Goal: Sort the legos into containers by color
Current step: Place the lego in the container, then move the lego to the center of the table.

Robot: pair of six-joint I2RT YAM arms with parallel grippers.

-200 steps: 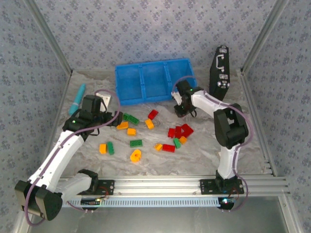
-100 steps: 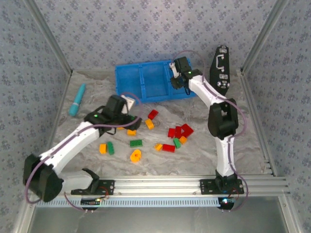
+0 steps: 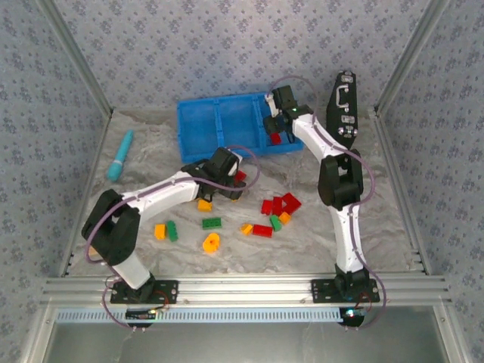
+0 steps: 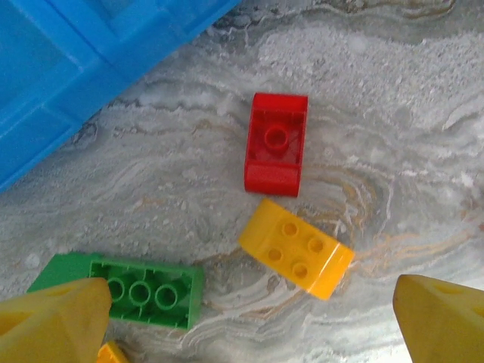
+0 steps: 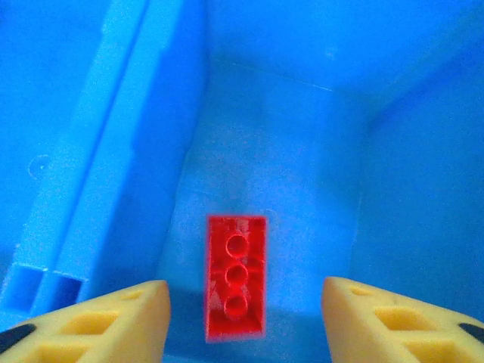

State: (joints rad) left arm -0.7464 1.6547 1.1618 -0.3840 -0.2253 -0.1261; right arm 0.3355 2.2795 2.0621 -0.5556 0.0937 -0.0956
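Red plastic marks the step in hand: a red three-stud brick (image 5: 236, 276) lies flat on the floor of the blue tray (image 5: 287, 113), in the end compartment on the right arm's side. It sits directly below the right gripper (image 5: 243, 299), in the gap between the two spread fingers and touched by neither. That drop looks finished, so this arm's next move is probably to lift clear of the tray walls.

Over the desk (image 4: 393, 136), the left gripper (image 4: 249, 302) hangs with its fingers spread wide and holding nothing. A yellow brick (image 4: 296, 259) lies just ahead of the gap between them, skewed to their line. A second red brick (image 4: 276, 144) is a little beyond it, and a green brick (image 4: 144, 293) sits close by one finger. This arm seems to be at the choosing stage. Taking the yellow brick would call for a turn of the wrist to square up, then a straight descent clear of the green one.
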